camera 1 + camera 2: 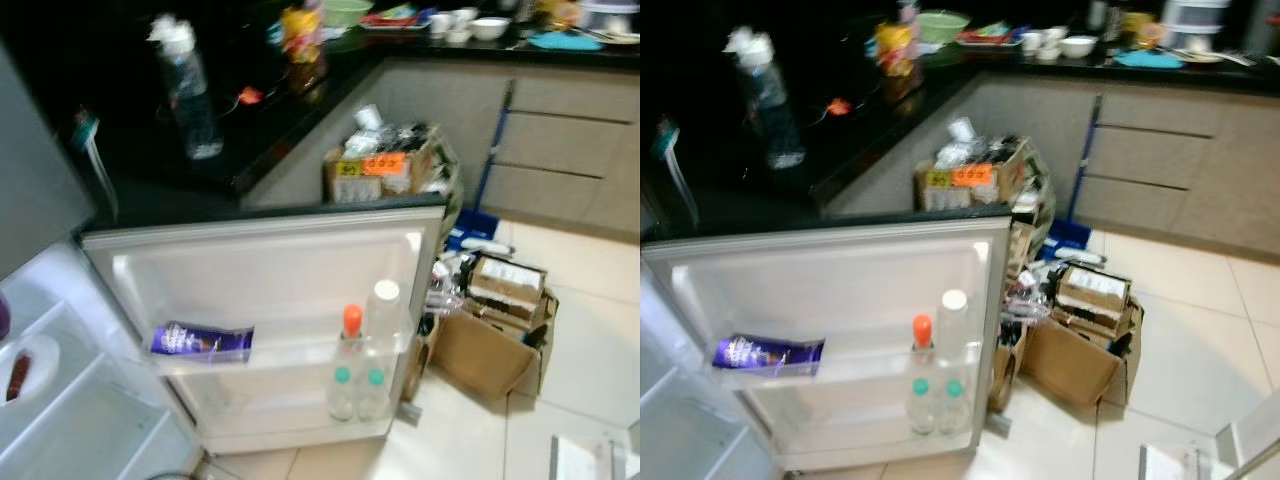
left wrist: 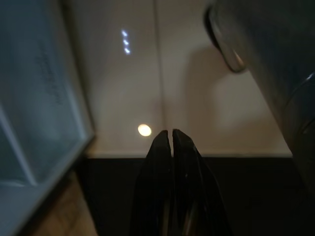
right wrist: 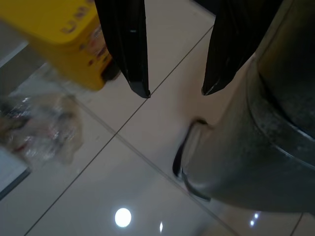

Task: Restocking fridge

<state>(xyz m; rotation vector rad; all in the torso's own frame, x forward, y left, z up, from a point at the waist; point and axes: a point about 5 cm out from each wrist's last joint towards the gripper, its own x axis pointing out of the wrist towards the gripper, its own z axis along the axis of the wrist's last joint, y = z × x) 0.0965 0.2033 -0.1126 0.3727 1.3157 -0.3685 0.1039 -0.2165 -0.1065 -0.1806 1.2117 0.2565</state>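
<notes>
Fridge door (image 1: 270, 270) hangs open, lower left of frame. Water bottle (image 1: 185, 90) waits on counter (image 1: 150, 170), upper left. Left gripper (image 2: 171, 142) pressed together, right gripper (image 3: 174, 91) spread; we risk tripping on floor boxes (image 1: 495, 335).

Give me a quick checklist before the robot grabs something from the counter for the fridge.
1. Fridge door open: ok.
2. Free space on upper door shelf between purple packet and orange-capped bottle: ok.
3. Clear bottle standing upright on black counter: ok.
4. Left gripper empty, fingers together: ok.
5. Right gripper open and empty, pointing at the floor: ok.
6. Whether the counter bottle is capped tight: cannot tell.
</notes>
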